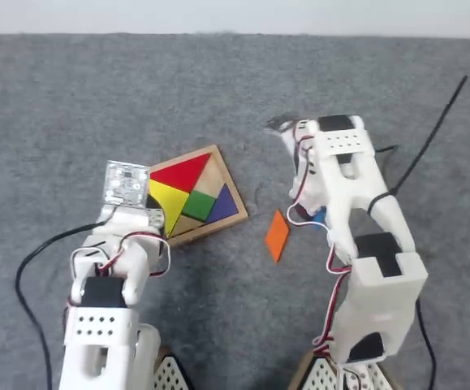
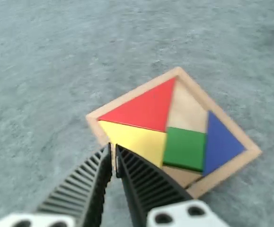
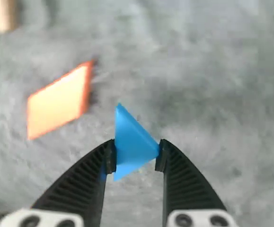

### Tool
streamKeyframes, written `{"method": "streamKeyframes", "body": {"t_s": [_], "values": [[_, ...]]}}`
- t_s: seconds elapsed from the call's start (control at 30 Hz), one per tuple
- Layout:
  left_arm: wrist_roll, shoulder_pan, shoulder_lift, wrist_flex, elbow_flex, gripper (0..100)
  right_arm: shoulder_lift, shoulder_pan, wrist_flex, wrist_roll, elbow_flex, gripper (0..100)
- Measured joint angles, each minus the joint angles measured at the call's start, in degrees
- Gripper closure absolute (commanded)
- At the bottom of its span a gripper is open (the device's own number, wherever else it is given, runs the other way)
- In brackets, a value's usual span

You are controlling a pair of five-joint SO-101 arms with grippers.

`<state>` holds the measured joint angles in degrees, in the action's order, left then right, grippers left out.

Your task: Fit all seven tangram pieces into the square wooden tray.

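Right wrist view: your right gripper [image 3: 135, 152] jaws pinch light-blue triangle [image 3: 132, 137] by its edges. Probably light, stiff, slick wood; might pivot. Orange parallelogram [image 1: 277, 234] on worktop at tray's [image 1: 210, 173] four o'clock. Left gripper [image 2: 113, 152] jaws closed, empty, at tray's eight o'clock.

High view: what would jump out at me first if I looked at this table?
The square wooden tray by the left arm stands out, bright with a red triangle, yellow triangle, green square and dark blue triangle inside. Next come the flat orange parallelogram lying loose on the grey mat, and the small light blue triangle pinched in the right arm's jaws.
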<state>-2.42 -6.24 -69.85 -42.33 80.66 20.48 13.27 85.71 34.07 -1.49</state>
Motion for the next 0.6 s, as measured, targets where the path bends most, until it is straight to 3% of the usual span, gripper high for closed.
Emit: {"method": "streamKeyframes", "body": {"t_s": [0.3,0.43,0.6], "values": [[-2.55,-12.13,0.00,0.00,2.90,99,0.00,6.95,-0.44,23.56,-11.16,93.9],[-4.84,-14.42,0.00,0.00,3.87,99,2.29,12.04,-8.09,32.62,-11.78,94.0],[-5.19,-14.86,0.00,0.00,3.96,99,6.42,16.09,-17.76,37.71,-11.78,94.0]]}}
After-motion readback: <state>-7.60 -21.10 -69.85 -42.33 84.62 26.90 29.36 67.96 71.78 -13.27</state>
